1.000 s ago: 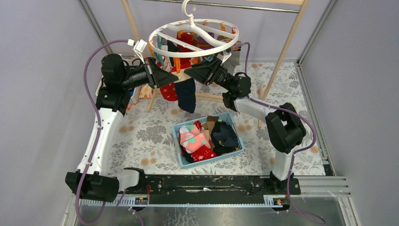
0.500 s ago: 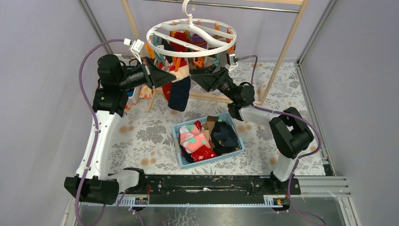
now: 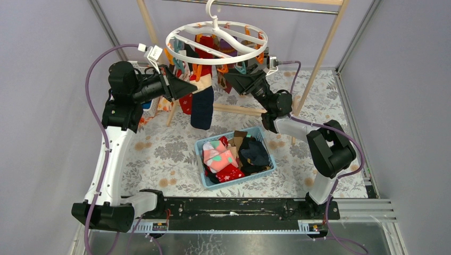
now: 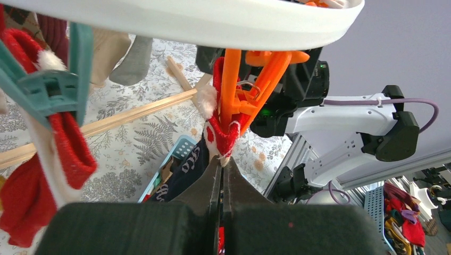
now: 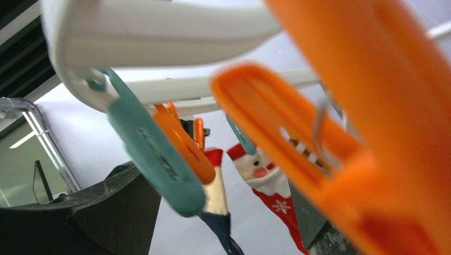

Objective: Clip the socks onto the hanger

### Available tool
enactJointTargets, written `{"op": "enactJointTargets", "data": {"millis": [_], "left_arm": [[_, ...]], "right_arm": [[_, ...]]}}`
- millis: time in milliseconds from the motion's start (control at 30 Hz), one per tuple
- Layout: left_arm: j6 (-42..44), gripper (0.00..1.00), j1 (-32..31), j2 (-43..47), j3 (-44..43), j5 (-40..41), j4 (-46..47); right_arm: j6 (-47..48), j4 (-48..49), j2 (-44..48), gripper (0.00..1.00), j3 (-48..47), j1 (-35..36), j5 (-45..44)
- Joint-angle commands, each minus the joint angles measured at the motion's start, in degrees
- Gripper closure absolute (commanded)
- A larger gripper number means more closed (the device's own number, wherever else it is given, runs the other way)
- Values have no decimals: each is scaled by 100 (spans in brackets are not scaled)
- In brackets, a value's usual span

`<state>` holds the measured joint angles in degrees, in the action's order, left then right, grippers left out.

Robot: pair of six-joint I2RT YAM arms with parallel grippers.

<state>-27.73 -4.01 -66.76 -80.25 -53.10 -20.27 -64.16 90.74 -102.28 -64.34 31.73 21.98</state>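
Note:
The white ring hanger [image 3: 215,42] hangs from the rail with orange and teal clips and several socks on it. My left gripper [image 3: 194,87] is shut on a sock with a red and white cuff and navy body [image 3: 202,109]. In the left wrist view my left gripper [image 4: 222,159] holds the cuff [image 4: 220,130] up into an orange clip [image 4: 230,85]. My right gripper [image 3: 227,75] is open just under the ring. In its wrist view my right gripper [image 5: 213,223] has an orange clip [image 5: 340,149] and a teal clip [image 5: 154,149] close in front.
A blue basket [image 3: 200,154] below holds more socks: a pink one with green spots [image 3: 218,156], a red one [image 3: 230,172] and dark ones [image 3: 254,151]. The wooden rail frame [image 3: 324,53] stands behind the hanger. A Santa sock [image 5: 266,175] hangs clipped.
My left gripper has held the sock in place by the ring. My right gripper has shifted right, close to the clips. The ring has swung slightly.

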Motion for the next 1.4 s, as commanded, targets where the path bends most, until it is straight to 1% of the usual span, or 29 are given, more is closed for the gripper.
{"op": "enactJointTargets", "data": {"millis": [0,233,300,433,667,767,833,967,1133,1233,1367], "left_arm": [[160,100,50,80,-190,81,-11],[228,100,50,66,-262,98,-64],[209,100,50,59,-276,107,-59],[191,100,50,58,-291,99,-61],[180,100,50,136,-256,13,-71],[199,100,51,153,-246,-48,-85],[285,100,50,167,-264,-32,-125],[439,100,52,164,-327,29,-204],[514,100,51,144,-391,33,-293],[557,100,50,137,-432,49,-352],[642,100,49,154,-491,80,-462]], "right_arm": [[-234,770,-58,14,-582,-13,58],[-424,780,-141,25,-772,8,200],[-476,779,-164,27,-825,32,247],[-425,779,-256,25,-932,176,397],[-206,779,-440,22,-1085,433,368],[238,770,-176,23,-632,577,-73],[718,770,146,20,-173,665,-432],[1342,756,787,18,544,668,-996],[2005,675,1541,15,1141,642,-1311],[2098,382,1642,15,1128,647,-1049],[1587,757,1222,15,1049,647,-1022]]}}
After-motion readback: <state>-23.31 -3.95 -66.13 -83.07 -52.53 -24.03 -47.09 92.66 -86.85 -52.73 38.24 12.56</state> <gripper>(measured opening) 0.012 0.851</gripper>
